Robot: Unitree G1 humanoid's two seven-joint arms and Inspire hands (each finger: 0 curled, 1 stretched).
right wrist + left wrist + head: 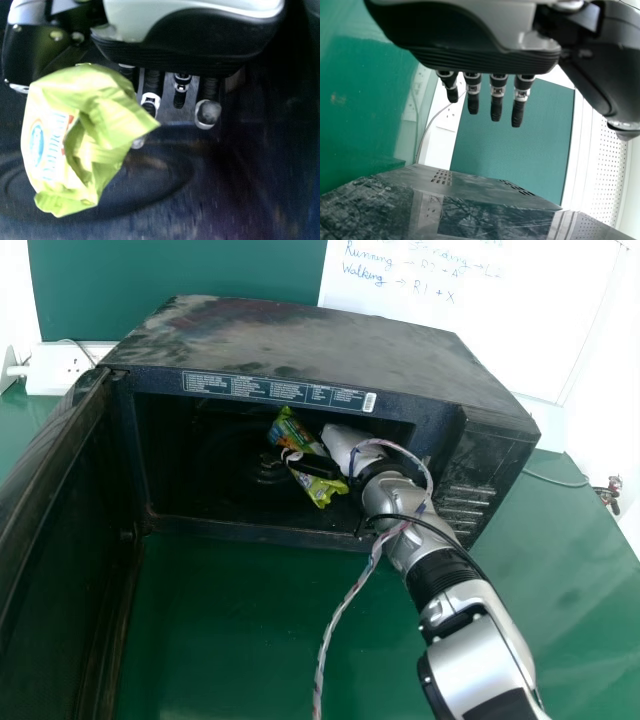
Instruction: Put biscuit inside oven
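Head view down onto the oven [300, 337]

"Running" and "Walking → R1 + X" are being shown in blue handwriting on a whiteboard [530, 330] beyond the bench's [220, 620] far edge. Small print and a barcode are being carried by a label strip [270, 390] along the oven's [300, 335] upper front edge. Larger lettering is being displayed on the green biscuit packet [105, 110].

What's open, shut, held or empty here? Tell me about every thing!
Oven door: wide open.
Oven: dark inside.
Biscuit packet: crumpled, held inside the oven; can't tell if sealed.
Right hand: in the oven, gripping the packet.
Left hand: fingers straight, holding nothing.
Whiteboard: written on.
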